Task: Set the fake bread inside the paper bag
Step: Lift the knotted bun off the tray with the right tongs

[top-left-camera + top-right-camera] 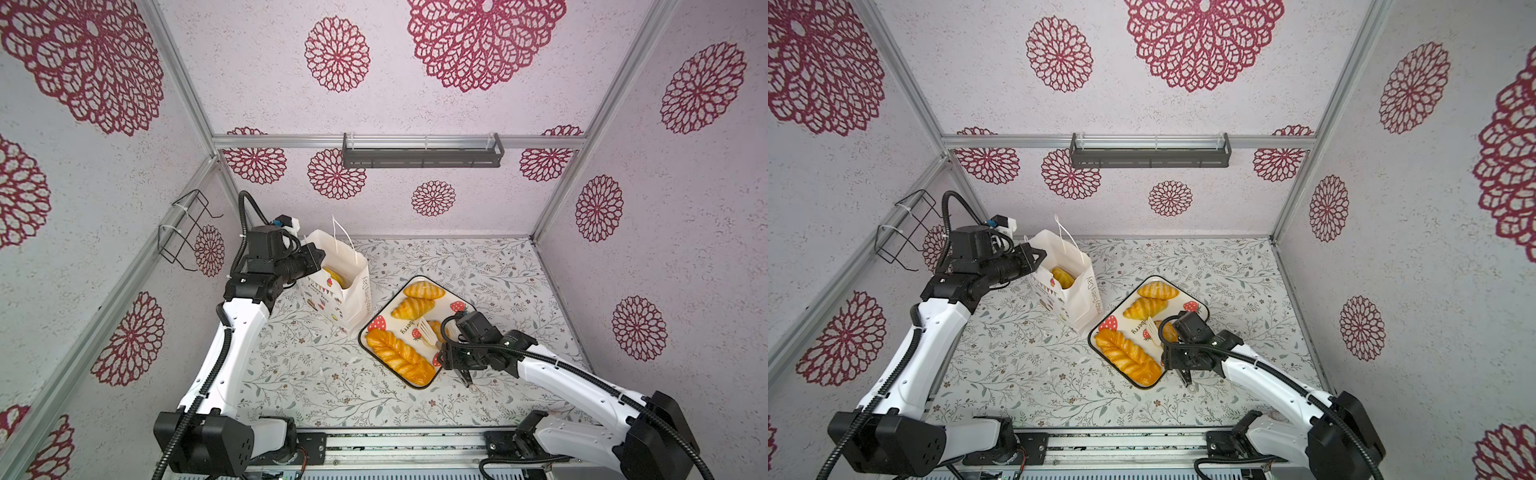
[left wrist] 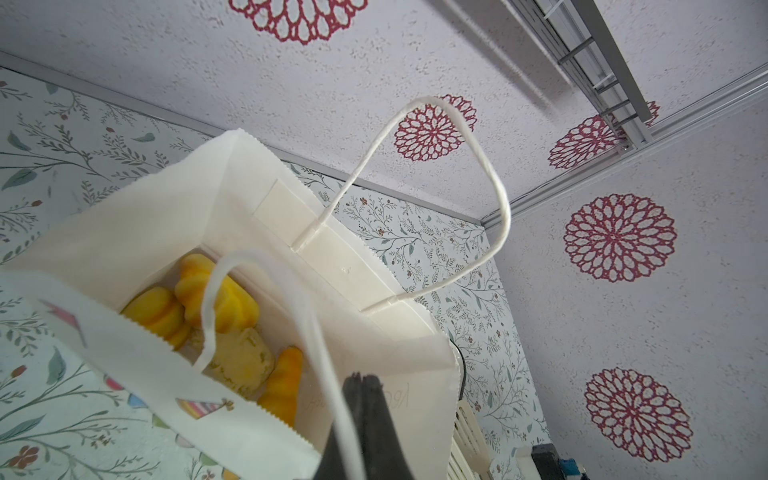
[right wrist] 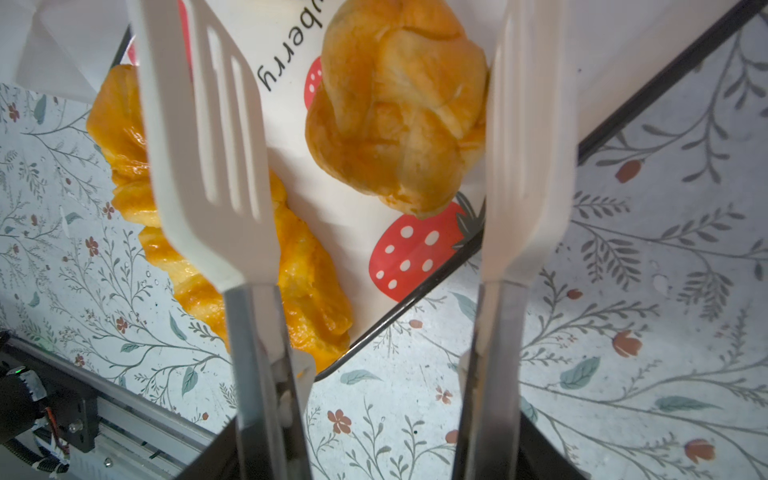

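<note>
The white paper bag (image 1: 353,291) (image 2: 166,224) stands upright at the left rear, with several pieces of fake bread (image 2: 216,299) (image 1: 1063,277) inside. My left gripper (image 1: 316,255) (image 2: 363,380) is shut at the bag's mouth; a cord handle (image 2: 307,316) lies across it, and I cannot tell whether it is pinched. On the strawberry tray (image 1: 457,305) lie a plaited loaf (image 1: 399,357) (image 3: 307,282), two croissants (image 1: 424,290) (image 1: 412,308) and a round roll (image 3: 399,108). My right gripper (image 1: 444,347) (image 3: 374,415) is open and carries white tongs (image 3: 208,166). Their blades straddle the roll, and one touches it.
A black wire rack (image 1: 187,232) hangs on the left wall and a dark shelf (image 1: 422,153) on the back wall. The arms' metal rail (image 1: 395,449) runs along the table's front edge. The bag stands against the tray's left corner.
</note>
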Motion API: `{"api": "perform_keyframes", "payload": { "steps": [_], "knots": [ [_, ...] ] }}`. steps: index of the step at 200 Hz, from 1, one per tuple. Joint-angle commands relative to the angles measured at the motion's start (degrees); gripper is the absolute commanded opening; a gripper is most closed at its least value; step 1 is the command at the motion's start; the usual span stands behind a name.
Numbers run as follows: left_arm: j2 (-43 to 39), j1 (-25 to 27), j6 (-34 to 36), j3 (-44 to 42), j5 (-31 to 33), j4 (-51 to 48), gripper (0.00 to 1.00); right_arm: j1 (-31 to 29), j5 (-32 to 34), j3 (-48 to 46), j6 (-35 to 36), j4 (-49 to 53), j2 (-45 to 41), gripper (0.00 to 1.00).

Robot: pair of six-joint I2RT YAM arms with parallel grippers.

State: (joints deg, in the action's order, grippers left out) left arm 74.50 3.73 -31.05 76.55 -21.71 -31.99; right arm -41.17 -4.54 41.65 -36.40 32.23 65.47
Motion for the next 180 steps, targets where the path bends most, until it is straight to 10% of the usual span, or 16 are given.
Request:
{"api": "perform_keyframes", "payload": {
  "steps": [1, 180],
  "knots": [
    [-1.29, -0.52, 0.99, -0.75, 0.62, 0.87, 0.0, -1.38, 2.43, 2.09, 0.98, 0.74, 0.33, 0.63],
    [-1.81, -0.67, 0.85, -1.76, 0.45, 1.49, 0.0, -3.82, 4.27, 3.44, 1.94, 3.89, 1.07, 0.65]
  ]
}}
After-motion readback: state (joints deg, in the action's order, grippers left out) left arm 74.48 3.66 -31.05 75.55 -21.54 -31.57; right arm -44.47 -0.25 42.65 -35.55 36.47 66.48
